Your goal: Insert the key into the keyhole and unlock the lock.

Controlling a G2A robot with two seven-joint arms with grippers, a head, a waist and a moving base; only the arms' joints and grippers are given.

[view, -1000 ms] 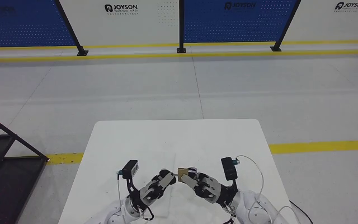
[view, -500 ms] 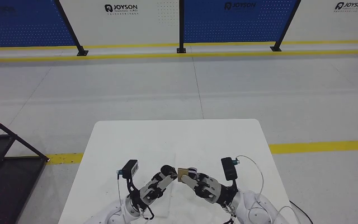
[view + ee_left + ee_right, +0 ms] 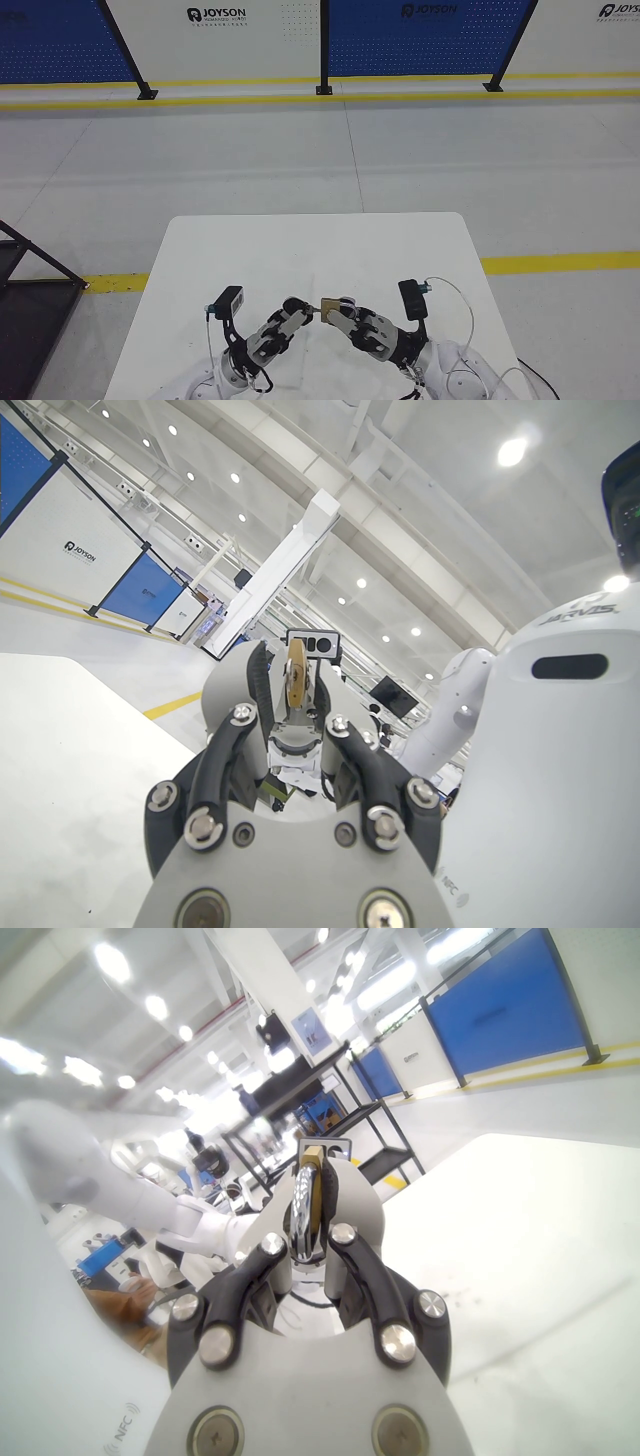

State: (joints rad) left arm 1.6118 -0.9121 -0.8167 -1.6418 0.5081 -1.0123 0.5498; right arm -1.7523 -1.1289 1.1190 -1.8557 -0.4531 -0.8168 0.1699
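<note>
Hovering near the counter's [image 3: 310,250] front edge, the key [image 3: 294,687] is pinched in the left gripper [image 3: 303,311] and the lock [image 3: 328,307] in the right gripper [image 3: 343,309], held close together. Open counter is seen beyond them.

- Setting: industrial hall, robot test floor.
- Floor [image 3: 350,160]: smooth pale grey, with yellow lines [image 3: 300,98] painted far ahead of the left gripper [image 3: 301,311].
- Partitions [image 3: 430,35]: blue and white panels on black posts, just beyond the lines.
- Ceiling [image 3: 400,465]: high, with white beams and round lights [image 3: 511,450], above the left gripper.
- Rack [image 3: 370,1138]: black open shelving, beyond the right gripper [image 3: 312,1168].
- Table [image 3: 300,250]: white, under both.
</note>
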